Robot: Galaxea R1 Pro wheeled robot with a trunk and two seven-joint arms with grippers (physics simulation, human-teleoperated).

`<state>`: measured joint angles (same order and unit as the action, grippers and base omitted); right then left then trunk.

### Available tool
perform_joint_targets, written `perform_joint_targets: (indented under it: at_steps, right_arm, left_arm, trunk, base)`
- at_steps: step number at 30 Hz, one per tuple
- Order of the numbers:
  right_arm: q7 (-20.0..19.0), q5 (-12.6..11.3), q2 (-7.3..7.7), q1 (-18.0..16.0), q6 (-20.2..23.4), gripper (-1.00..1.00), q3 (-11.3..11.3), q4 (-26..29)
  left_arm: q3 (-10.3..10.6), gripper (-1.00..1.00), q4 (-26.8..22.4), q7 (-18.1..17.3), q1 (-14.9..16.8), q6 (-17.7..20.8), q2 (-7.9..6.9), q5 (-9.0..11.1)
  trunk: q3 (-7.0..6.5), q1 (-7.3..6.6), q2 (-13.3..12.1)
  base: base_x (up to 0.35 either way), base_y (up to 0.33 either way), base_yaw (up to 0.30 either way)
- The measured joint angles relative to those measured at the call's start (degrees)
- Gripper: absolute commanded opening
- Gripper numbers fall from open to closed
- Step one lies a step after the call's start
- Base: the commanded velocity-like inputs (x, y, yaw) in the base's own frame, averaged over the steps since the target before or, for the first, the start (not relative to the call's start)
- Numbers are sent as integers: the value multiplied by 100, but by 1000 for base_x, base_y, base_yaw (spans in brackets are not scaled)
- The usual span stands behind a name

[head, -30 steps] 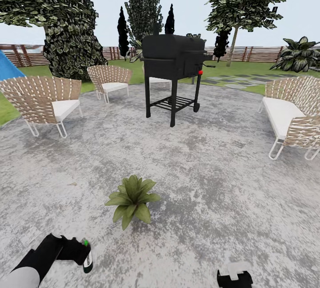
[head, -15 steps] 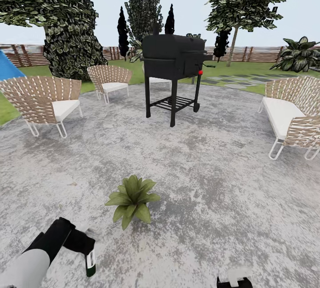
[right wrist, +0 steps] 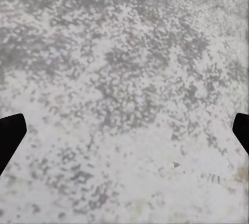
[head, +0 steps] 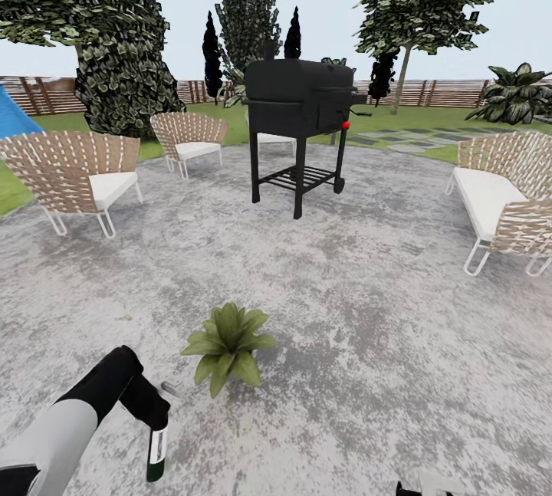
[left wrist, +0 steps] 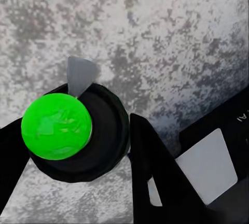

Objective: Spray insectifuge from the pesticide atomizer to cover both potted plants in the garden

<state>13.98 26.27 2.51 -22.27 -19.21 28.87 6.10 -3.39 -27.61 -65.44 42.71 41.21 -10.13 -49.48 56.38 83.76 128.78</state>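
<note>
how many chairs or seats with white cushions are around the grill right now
4. One wicker chair at far left, a second chair left of the grill, a third seat mostly hidden behind the grill, and a sofa at right. More may sit outside the picture.

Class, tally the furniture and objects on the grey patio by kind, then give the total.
Woven chairs: 3
Woven sofa: 1
Black grill: 1
Potted plant: 1
Atomizer in left claw: 1
Total: 7
</note>
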Motion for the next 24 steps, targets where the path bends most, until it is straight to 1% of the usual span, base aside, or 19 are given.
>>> perform_joint_targets:
  at_steps: [2,6,8,9,11,12,13,14,15,19,20,22,23,24]
  right_arm:
    - [-1,1,-2,0,0,100,12,-1]
    - [-3,2,-17,0,-3,100,21,-1]
    - [-3,2,-23,0,-2,100,23,-2]
    - [-3,2,-28,0,-8,100,23,-17]
    - [-3,2,-29,-1,-4,100,23,-19]
    - [-3,2,-28,2,-4,100,24,-19]
    - [-3,2,-29,0,-4,100,24,-20]
    - [5,4,20,0,-7,100,27,-20]
    - [6,4,21,0,-6,100,24,-20]
    - [6,2,21,0,-5,100,25,-20]
    - [7,-2,21,49,-5,100,36,-21]
    - [10,8,21,-1,-5,100,10,-20]
    - [8,13,-62,-36,-1,100,-12,-15]
    - [13,0,19,-1,-4,100,32,-19]
  left_arm:
    - [10,-100,-101,-11,3,55,9,-24]
    - [28,-100,-264,-22,7,460,22,-46]
    - [42,-100,-290,-26,7,571,21,-45]
    - [345,-100,-297,-283,-10,573,-89,-109]
    - [489,-100,-301,-446,-5,568,-127,-106]
    - [535,-100,-303,-489,-3,570,-137,-110]
    - [566,-100,-304,-514,2,567,-142,-114]
    - [1131,-100,-313,-1073,277,566,-225,-121]
    - [1149,-100,-314,-1093,342,560,-229,-122]
    - [1151,-100,-314,-1096,342,561,-226,-121]
    - [1152,-100,-314,-1097,299,566,-225,-120]
    - [1154,-100,-312,-1094,343,552,-231,-133]
    - [1169,-100,-275,-1092,333,551,-302,-152]
    - [1148,-100,-314,-1097,347,569,-232,-109]
  trunk:
    - [0,-1,0]
    - [0,-8,6]
    - [0,-2,0]
    - [4,3,-2]
    - [15,3,-2]
    - [21,-82,13]
    - [27,-14,-1]
    - [27,2,-1]
    - [27,1,0]
    - [27,-1,0]
    - [4,-21,20]
    - [27,18,-2]
    - [62,30,-71]
    - [29,-18,-1]
  base:
    - [260,0,0]
    - [313,0,0]
    - [168,0,70]
    - [6,0,155]
    - [2,0,171]
    - [1,0,176]
    - [6,0,0]
    - [41,7,0]
    - [132,74,0]
    - [224,165,0]
    - [230,181,0]
    - [199,160,0]
    - [121,98,0]
    - [77,63,0]
